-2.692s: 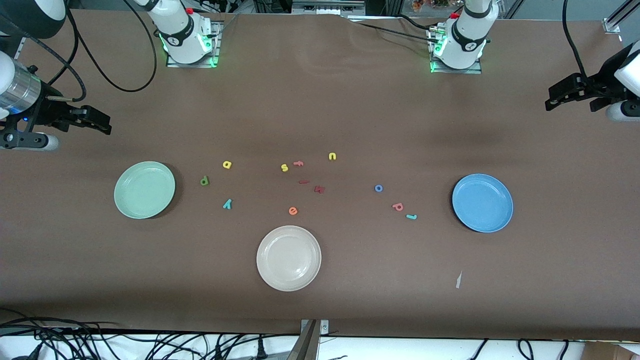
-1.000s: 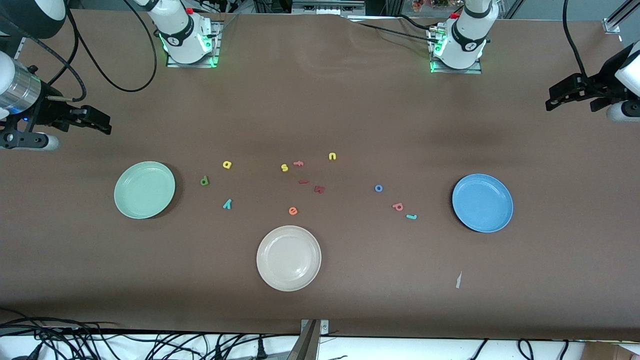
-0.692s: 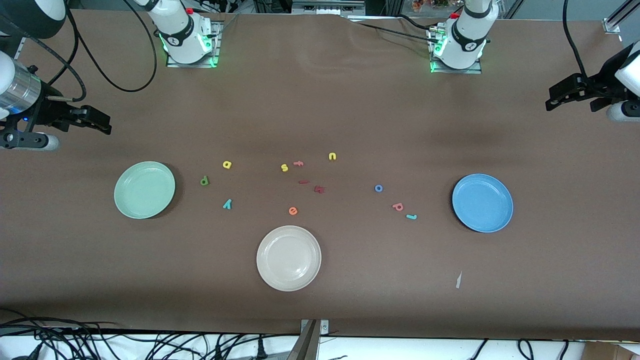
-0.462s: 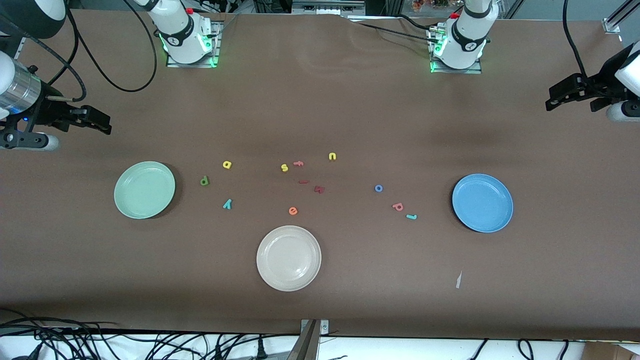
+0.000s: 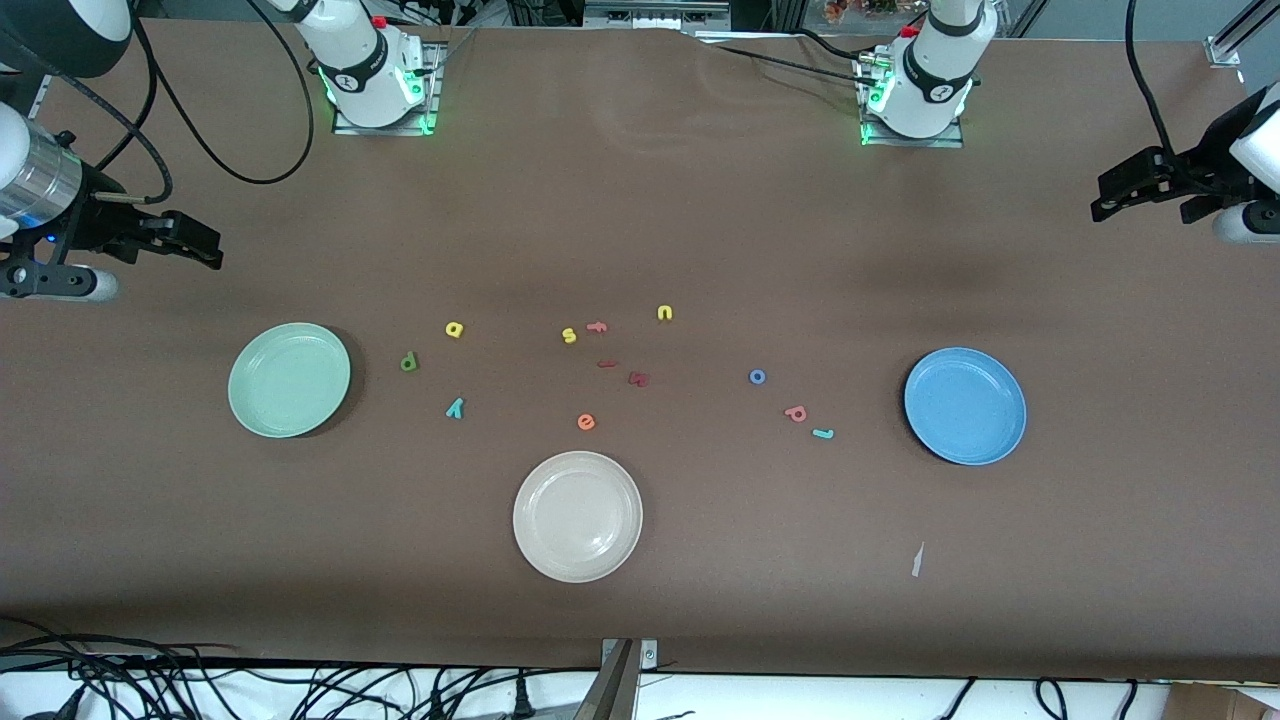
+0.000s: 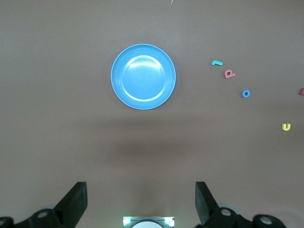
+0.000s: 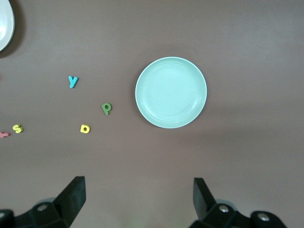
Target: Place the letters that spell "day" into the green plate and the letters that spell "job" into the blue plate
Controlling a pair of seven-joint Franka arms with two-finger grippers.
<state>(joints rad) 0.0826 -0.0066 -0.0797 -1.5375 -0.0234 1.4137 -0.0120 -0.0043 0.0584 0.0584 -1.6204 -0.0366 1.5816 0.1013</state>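
Note:
The green plate (image 5: 289, 380) lies empty toward the right arm's end of the table. Beside it lie the olive "d" (image 5: 409, 362), yellow "a" (image 5: 454, 329) and teal "y" (image 5: 455, 407). The blue plate (image 5: 965, 406), also empty, lies toward the left arm's end, with the blue "o" (image 5: 757, 377), pink "b" (image 5: 796, 413) and teal "j" (image 5: 823, 433) beside it. My right gripper (image 7: 139, 197) hangs open and empty high over bare table by the green plate (image 7: 171, 92). My left gripper (image 6: 141, 199) hangs open and empty high over bare table by the blue plate (image 6: 143, 76).
A cream-white plate (image 5: 577, 516) lies mid-table, nearest the front camera. Between the two letter groups lie a yellow "s" (image 5: 569, 336), a yellow "n" (image 5: 665, 313), an orange "e" (image 5: 586, 422) and dark red pieces (image 5: 639, 379). A paper scrap (image 5: 916, 560) lies near the front edge.

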